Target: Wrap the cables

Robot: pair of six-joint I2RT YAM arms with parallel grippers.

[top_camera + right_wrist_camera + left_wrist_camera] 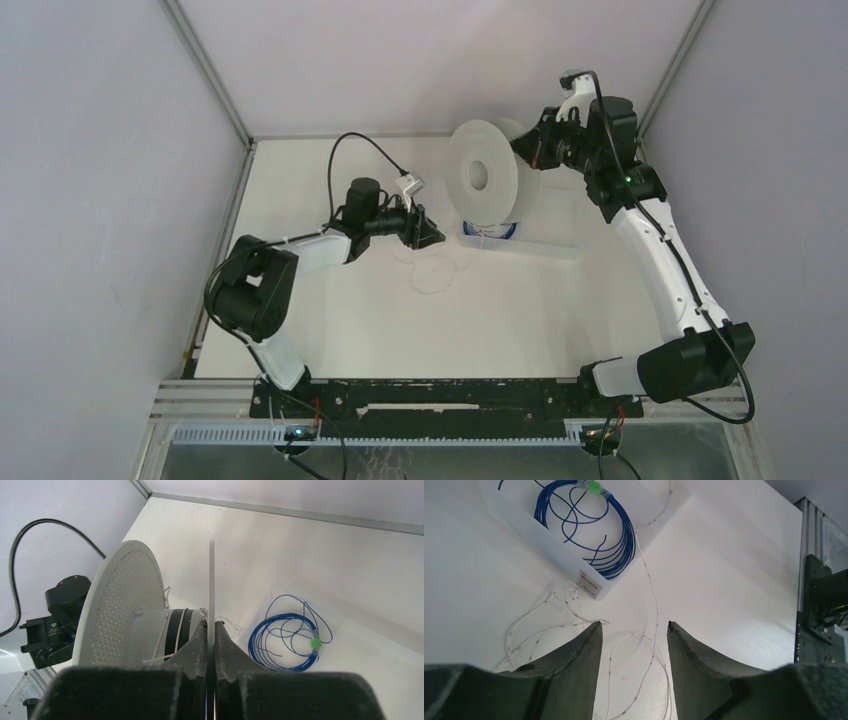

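The cable, a hair-thin pale strand with small dark marks [655, 605], lies in loose loops on the white table; it shows faintly in the top view [435, 272]. My left gripper [634, 630] is open and hovers low over these loops, a stretch of strand lying between its fingers, nothing held. It shows in the top view [432, 236] just left of the spool. My right gripper [210, 627] is shut on the thin flange [211, 580] of a big white spool [485, 175] and holds it on edge. A few pale turns lie on the spool's core [185, 625].
A clear shallow tray [545, 245] lies under and beside the spool, with a coil of blue wire [285, 640] tied by a green tag; the coil also shows in the left wrist view [616, 545]. Grey walls enclose the table on three sides.
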